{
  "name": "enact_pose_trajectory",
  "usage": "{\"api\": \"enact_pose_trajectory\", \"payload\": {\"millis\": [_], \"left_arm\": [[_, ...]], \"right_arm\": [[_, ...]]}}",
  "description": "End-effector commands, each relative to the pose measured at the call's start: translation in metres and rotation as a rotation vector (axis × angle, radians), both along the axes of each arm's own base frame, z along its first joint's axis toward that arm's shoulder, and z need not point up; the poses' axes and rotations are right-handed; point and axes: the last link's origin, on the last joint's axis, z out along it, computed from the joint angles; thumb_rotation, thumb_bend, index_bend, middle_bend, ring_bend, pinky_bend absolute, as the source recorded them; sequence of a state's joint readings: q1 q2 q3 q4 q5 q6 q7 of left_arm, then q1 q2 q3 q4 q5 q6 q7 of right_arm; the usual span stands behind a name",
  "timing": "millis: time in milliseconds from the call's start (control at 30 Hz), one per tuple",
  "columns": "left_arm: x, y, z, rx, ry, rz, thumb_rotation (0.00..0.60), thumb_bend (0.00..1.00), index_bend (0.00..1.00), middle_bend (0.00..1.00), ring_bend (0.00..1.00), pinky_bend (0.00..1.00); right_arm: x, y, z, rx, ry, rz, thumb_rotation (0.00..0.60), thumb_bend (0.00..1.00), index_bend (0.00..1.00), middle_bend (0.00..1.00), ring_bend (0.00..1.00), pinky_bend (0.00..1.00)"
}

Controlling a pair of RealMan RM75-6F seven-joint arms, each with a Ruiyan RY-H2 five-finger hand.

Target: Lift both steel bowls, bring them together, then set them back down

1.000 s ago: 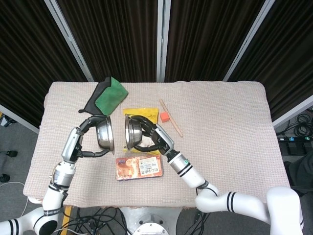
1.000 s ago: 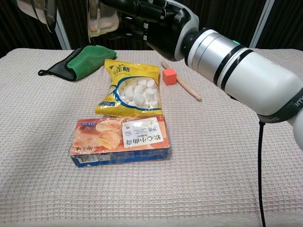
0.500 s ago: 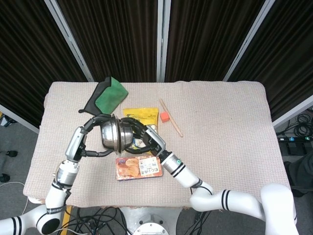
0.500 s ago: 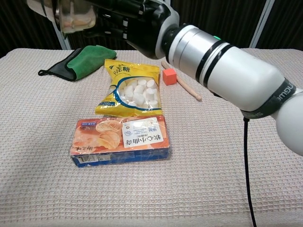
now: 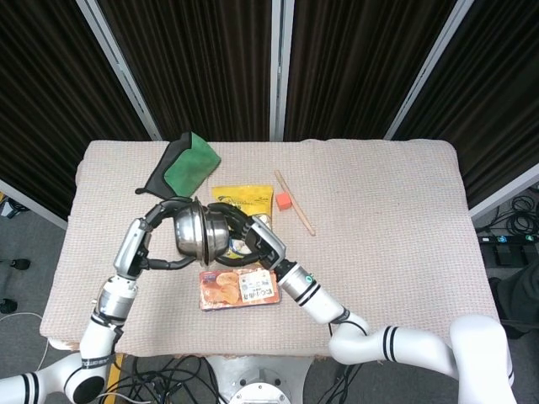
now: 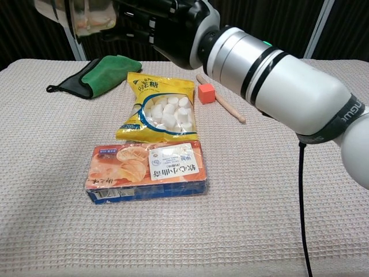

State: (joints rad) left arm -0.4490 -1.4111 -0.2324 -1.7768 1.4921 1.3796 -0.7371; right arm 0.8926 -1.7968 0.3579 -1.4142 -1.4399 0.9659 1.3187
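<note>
Two steel bowls are held in the air, tipped on their sides, rims meeting face to face over the table's left middle. My left hand (image 5: 152,215) grips the left bowl (image 5: 186,234) from its outer side. My right hand (image 5: 251,239) grips the right bowl (image 5: 216,236) from the other side. In the chest view the joined bowls (image 6: 86,16) sit at the top left edge, partly cut off, with the right hand (image 6: 164,23) wrapped against them. The left hand is not clearly seen there.
Below the bowls lie a yellow marshmallow bag (image 6: 164,109) and an orange snack box (image 6: 147,172). A green cloth (image 5: 189,164) lies at the back left. An orange cube (image 5: 284,200) and a wooden stick (image 5: 295,202) lie right of the bag.
A second ago the bowls were apart with a gap between them; both hands moved inward and the rims met. Over the last half second they have barely shifted.
</note>
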Motion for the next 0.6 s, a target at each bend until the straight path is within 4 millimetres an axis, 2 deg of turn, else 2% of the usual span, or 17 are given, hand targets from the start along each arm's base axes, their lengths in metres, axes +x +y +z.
{"api": "enact_pose_trajectory", "payload": {"millis": [33,133,167,300,433,500,600], "left_arm": [[-0.027,-0.001,0.013,0.047,0.05,0.072,0.6,0.09,0.41,0.41,0.34,0.51],[-0.07,-0.002,0.025,0.082,0.229,0.153,0.6,0.09,0.41,0.41,0.35,0.52],[-0.091,-0.002,0.029,0.077,0.36,0.175,0.6,0.09,0.4,0.41,0.35,0.52],[-0.149,-0.004,0.043,-0.005,0.828,0.181,0.6,0.09,0.39,0.41,0.35,0.52],[-0.178,0.003,0.047,-0.055,1.085,0.175,0.6,0.09,0.4,0.41,0.35,0.52],[-0.182,0.01,0.044,-0.067,1.154,0.163,0.6,0.09,0.4,0.41,0.35,0.52],[-0.184,0.02,0.039,-0.048,1.248,0.135,0.6,0.09,0.4,0.41,0.35,0.52]], "right_arm": [[-0.045,-0.007,0.016,-0.116,0.115,-0.05,0.6,0.29,0.43,0.38,0.32,0.44],[-0.103,-0.005,0.042,-0.321,0.425,-0.074,0.6,0.29,0.43,0.38,0.32,0.44],[-0.127,0.003,0.054,-0.394,0.578,-0.083,0.6,0.29,0.43,0.38,0.32,0.44],[-0.187,0.043,0.088,-0.517,1.032,-0.139,0.6,0.29,0.43,0.37,0.31,0.44],[-0.217,0.083,0.104,-0.474,1.298,-0.203,0.6,0.3,0.43,0.35,0.31,0.44],[-0.224,0.096,0.107,-0.437,1.373,-0.22,0.6,0.3,0.42,0.35,0.3,0.44],[-0.23,0.107,0.107,-0.411,1.461,-0.219,0.6,0.3,0.42,0.34,0.3,0.44]]}}
